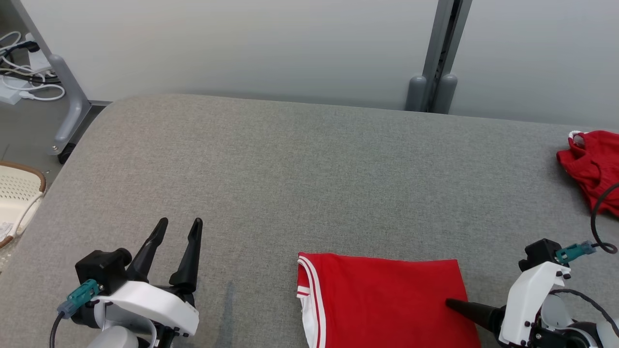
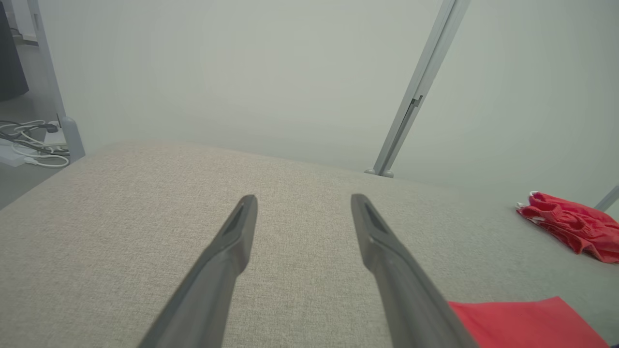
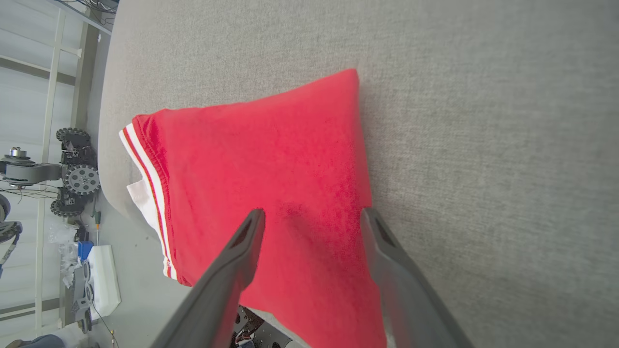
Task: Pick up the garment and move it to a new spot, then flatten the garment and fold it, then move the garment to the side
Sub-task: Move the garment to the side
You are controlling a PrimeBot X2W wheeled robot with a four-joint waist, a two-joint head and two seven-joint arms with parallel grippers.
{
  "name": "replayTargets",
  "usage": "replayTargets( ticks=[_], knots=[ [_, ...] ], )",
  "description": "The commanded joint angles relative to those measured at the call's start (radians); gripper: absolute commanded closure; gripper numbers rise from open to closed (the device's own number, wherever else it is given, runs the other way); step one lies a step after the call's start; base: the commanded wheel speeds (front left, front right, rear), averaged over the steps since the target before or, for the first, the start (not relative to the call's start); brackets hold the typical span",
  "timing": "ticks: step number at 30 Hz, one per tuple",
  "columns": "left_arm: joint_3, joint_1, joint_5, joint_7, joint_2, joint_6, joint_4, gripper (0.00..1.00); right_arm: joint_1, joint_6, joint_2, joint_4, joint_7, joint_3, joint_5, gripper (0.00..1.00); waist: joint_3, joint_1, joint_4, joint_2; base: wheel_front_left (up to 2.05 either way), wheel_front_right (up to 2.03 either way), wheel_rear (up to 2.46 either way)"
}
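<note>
The garment [image 1: 382, 299] is red with white-striped trim and lies folded flat at the near edge of the grey padded table [image 1: 290, 169]. In the right wrist view the garment [image 3: 271, 159] partly overhangs that edge. My right gripper [image 1: 449, 303] comes in from the right over the garment's right part; its jaws [image 3: 313, 212] stand open just above the cloth, holding nothing. My left gripper [image 1: 180, 222] is open over bare table, well left of the garment. Between its fingers [image 2: 303, 200] there is only table, and a corner of the garment [image 2: 522, 324] shows at the lower right.
A second, crumpled red garment [image 1: 592, 166] lies at the table's far right edge [image 2: 570, 227]. A white basket [image 1: 17, 193] and cables [image 1: 24, 72] sit on the floor to the left. A grey partition wall with a post [image 1: 437, 58] runs behind the table.
</note>
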Motion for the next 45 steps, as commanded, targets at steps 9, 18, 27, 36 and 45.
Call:
replayTargets(
  ticks=[9, 18, 27, 36, 45],
  knots=[
    [0.012, -0.034, 0.029, -0.004, -0.024, -0.017, 0.014, 0.00, -0.067, 0.001, 0.037, 0.080, 0.114, -0.043, -0.046, 0.00, 0.029, 0.0000, 0.031, 0.0000, 0.00, 0.00, 0.00],
    [0.037, -0.043, 0.070, -0.004, -0.050, -0.037, 0.026, 0.00, -0.081, 0.001, 0.066, 0.143, 0.151, -0.041, -0.015, 0.00, 0.042, 0.0000, 0.053, 0.0000, 0.00, 0.00, 0.00],
    [0.049, -0.031, 0.084, -0.004, -0.062, -0.046, 0.043, 0.00, -0.091, 0.001, 0.050, 0.160, 0.127, -0.025, -0.002, 1.00, 0.029, 0.0000, 0.056, 0.0000, 0.00, 0.00, 0.00],
    [0.052, -0.020, 0.097, -0.004, -0.063, -0.052, 0.034, 0.00, -0.129, 0.001, -0.017, 0.092, 0.043, 0.018, 0.035, 1.00, 0.014, 0.0000, 0.015, 0.0000, 0.00, 0.00, 0.00],
    [0.038, -0.046, 0.127, -0.004, -0.069, -0.063, 0.014, 0.00, -0.256, 0.001, -0.104, 0.070, -0.041, 0.097, 0.060, 1.00, 0.038, 0.0000, -0.069, 0.0000, 0.00, 0.00, 0.00]
  ],
)
